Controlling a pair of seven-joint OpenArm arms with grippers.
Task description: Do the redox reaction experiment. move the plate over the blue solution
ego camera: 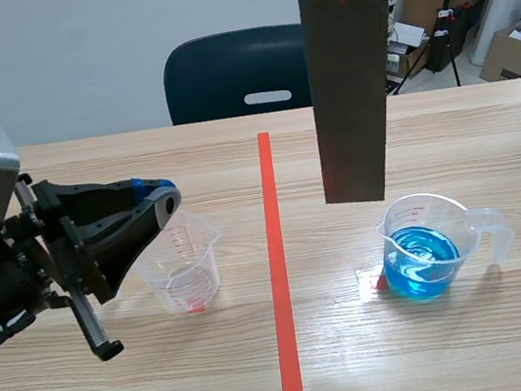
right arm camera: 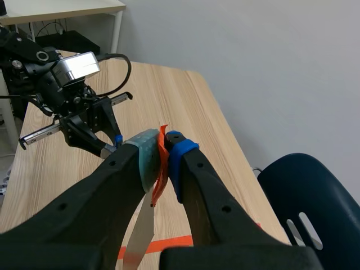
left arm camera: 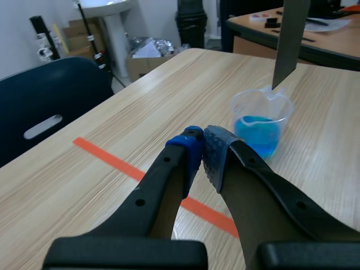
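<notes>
Currently, the plate (ego camera: 354, 96) hangs upright over the right half of the table (ego camera: 482, 339). It is a dark, flat rectangle with its long side vertical. Its lower edge is above the beaker (ego camera: 430, 250) and clear of the rim. In the scene view that edge sits slightly toward the tape line (ego camera: 279, 282) from the beaker's centre. In the left wrist view the lower end is over the beaker's far rim.

Beaker: clear plastic, upright, handle pointing away from the tape line. The blue solution (ego camera: 422, 264) fills its lower part. The plate does not touch the liquid.

Right gripper (right arm camera: 163, 149): fingers nearly together, clamped on an orange-red scrap at the plate's top end. The plate shows edge-on as a thin pale strip running down between the fingers. The orange-red scrap (right arm camera: 161, 169) is pressed between the pads; what it is cannot be told. In the scene view only part of the right arm shows, at the top right corner.

Left gripper (left arm camera: 202, 143): fingers closed pad to pad, with nothing between them. It is low on the left half of the table, tips pointing toward the tape line. In the scene view the tips are at the rim of an empty clear cup (ego camera: 185, 267); whether they touch it cannot be told.

A dark blue chair (ego camera: 237, 75) stands at the table's far edge.
</notes>
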